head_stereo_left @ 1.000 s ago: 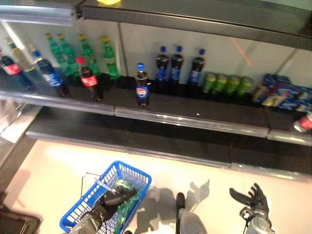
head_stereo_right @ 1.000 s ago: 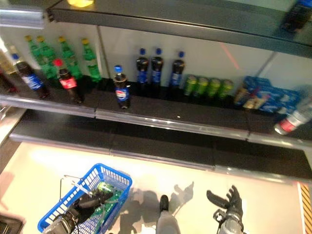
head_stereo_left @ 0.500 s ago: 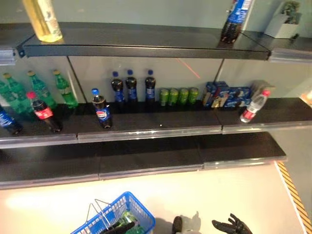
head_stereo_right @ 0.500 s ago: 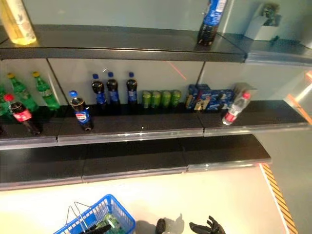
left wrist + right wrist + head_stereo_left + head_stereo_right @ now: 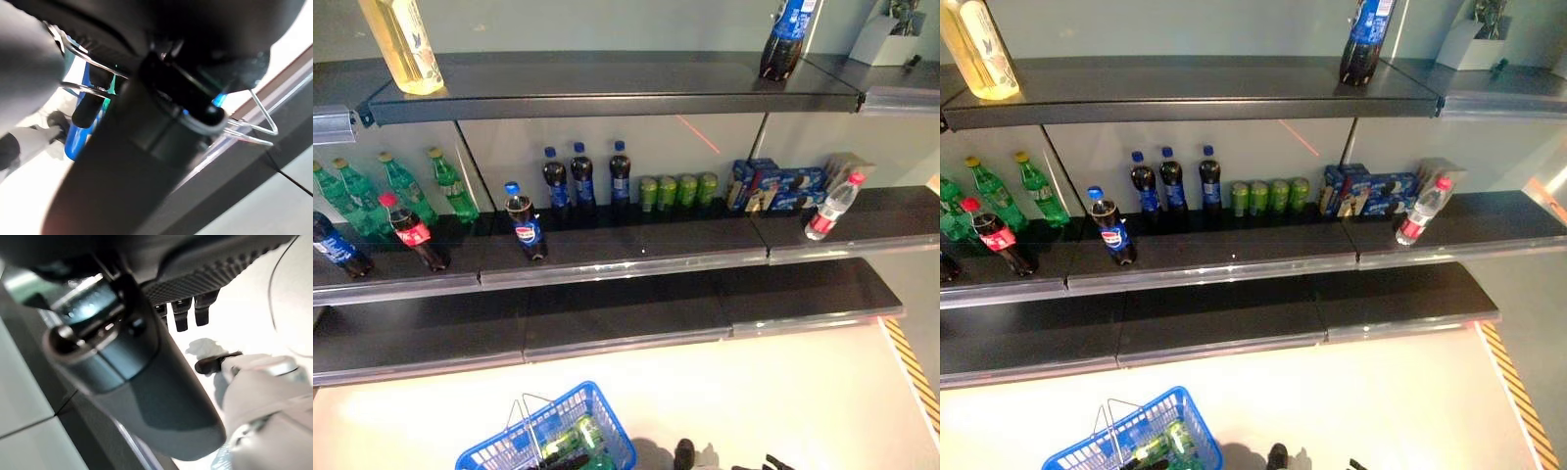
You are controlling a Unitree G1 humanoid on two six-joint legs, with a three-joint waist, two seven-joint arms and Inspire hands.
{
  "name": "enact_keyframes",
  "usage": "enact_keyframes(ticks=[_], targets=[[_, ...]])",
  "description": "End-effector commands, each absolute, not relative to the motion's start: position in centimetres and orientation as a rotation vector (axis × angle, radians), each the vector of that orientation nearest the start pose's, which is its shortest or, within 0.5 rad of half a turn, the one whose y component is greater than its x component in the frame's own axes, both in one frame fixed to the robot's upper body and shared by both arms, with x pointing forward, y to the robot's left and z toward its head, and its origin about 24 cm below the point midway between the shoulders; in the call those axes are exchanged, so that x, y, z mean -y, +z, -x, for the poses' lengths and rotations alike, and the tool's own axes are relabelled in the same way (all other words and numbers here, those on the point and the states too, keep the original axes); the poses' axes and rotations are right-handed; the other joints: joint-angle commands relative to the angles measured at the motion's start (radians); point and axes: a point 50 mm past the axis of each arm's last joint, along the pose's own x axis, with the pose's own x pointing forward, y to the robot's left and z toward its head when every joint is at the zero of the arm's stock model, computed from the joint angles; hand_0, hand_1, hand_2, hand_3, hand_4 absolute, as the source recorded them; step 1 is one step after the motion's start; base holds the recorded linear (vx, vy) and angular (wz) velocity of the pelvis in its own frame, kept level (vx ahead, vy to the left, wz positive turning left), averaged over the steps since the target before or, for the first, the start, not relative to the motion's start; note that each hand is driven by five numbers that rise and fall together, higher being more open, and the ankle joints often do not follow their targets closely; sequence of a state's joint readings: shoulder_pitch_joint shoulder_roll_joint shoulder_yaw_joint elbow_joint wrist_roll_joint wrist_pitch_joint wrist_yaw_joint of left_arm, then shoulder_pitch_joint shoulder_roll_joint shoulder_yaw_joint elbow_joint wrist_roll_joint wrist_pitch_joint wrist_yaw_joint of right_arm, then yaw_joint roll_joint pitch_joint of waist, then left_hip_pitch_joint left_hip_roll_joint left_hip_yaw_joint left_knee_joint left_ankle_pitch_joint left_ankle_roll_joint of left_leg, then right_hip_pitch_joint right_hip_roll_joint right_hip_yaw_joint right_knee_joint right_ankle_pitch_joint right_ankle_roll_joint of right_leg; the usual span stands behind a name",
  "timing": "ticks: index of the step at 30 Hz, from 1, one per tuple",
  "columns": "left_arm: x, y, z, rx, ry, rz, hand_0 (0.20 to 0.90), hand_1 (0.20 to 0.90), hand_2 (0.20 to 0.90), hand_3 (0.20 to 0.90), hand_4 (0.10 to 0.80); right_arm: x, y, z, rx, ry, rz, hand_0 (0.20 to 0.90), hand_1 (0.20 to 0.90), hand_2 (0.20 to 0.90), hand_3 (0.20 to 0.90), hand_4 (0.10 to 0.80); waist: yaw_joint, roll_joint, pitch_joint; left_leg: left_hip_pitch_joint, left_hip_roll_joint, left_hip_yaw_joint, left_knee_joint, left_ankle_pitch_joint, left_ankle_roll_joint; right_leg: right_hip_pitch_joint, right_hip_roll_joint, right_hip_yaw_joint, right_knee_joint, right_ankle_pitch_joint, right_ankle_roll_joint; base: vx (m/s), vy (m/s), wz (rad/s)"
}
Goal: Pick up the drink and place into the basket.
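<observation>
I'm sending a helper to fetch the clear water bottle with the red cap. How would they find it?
Look at the middle shelf of the dark rack and follow it to its right end, past the green cans and blue boxes. The water bottle leans there alone: clear, with a red cap and red label, unlike the dark cola bottles.

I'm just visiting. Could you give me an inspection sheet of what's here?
Surface: pale floor below the shelves.
Job's things: blue basket holds a green bottle.
Clutter: nothing seen.
Hands: left hand curled round the basket's wire handle; right hand open, holding nothing.
Cables: a thin dark cable seen against the pale floor.
Surroundings: shelves with green bottles, cola bottles, green cans, blue boxes, a tilted water bottle; striped tape on the floor at right.
</observation>
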State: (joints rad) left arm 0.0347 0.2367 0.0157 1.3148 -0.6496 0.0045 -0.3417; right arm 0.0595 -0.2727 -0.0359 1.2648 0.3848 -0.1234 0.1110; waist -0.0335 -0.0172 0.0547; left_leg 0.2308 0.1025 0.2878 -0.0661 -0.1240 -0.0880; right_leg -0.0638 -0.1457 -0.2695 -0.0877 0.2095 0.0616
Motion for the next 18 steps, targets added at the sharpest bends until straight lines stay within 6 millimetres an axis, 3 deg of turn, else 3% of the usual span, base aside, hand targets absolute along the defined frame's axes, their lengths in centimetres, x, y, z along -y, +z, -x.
enact_keyframes(ticks=[1, 18], targets=[[-26.34, -14.33, -10.39, -0.886, 0.258, 0.513, 0.3, 0.3, 0.3, 0.2, 0.1, 26.42, -15.38, -7.83, -1.079, -0.342, -0.158, 0.9, 0.9, 0.9, 0.9, 0.8, 0.002, 0.011, -0.007, -0.109, -0.045, -0.003, -0.021, 0.088, 0.048, 0.173, -0.025, -0.043, 0.04, -0.171, 0.092, 0.062, -0.022, -0.06], [-26.1, -14.34, -10.5, -0.865, 0.26, 0.539, 0.3, 0.3, 0.3, 0.2, 0.1, 26.52, -15.47, -7.33, -1.106, -0.32, -0.177, 0.9, 0.9, 0.9, 0.9, 0.8, 0.013, -0.001, -0.006, -0.083, -0.021, -0.016, -0.021, 0.095, 0.037, 0.203, 0.002, -0.041, 0.052, -0.206, 0.07, 0.026, -0.019, 0.05]])
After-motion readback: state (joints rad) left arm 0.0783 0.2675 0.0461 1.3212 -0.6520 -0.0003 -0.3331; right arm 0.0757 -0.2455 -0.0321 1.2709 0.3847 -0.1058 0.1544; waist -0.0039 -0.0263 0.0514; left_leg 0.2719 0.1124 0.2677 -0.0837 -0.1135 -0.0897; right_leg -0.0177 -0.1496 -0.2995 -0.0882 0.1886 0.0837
